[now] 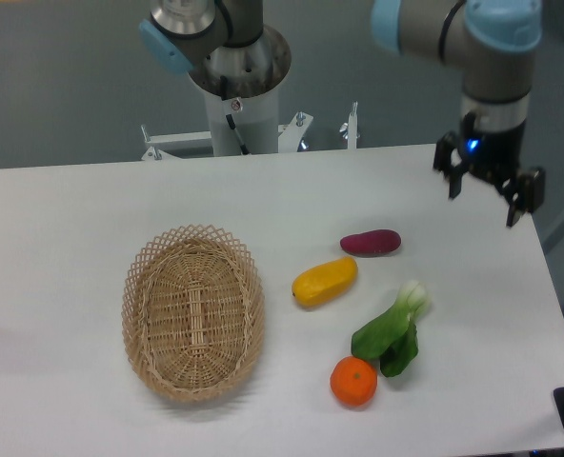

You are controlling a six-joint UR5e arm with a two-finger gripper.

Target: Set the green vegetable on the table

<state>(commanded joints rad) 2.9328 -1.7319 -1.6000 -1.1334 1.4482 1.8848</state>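
The green vegetable (392, 329), dark leaves with a pale stem end pointing up-right, lies flat on the white table (63, 248) right of centre, its leaves touching an orange fruit. My gripper (484, 201) hangs high above the table's far right side, well up and right of the vegetable. Its two black fingers are spread apart with nothing between them.
An oval wicker basket (193, 309) sits left of centre, nothing inside. A yellow oblong fruit (325, 281) and a purple-red vegetable (371, 242) lie between basket and green vegetable. The orange fruit (353, 381) rests near the front edge. The arm's base (236, 76) stands behind the table.
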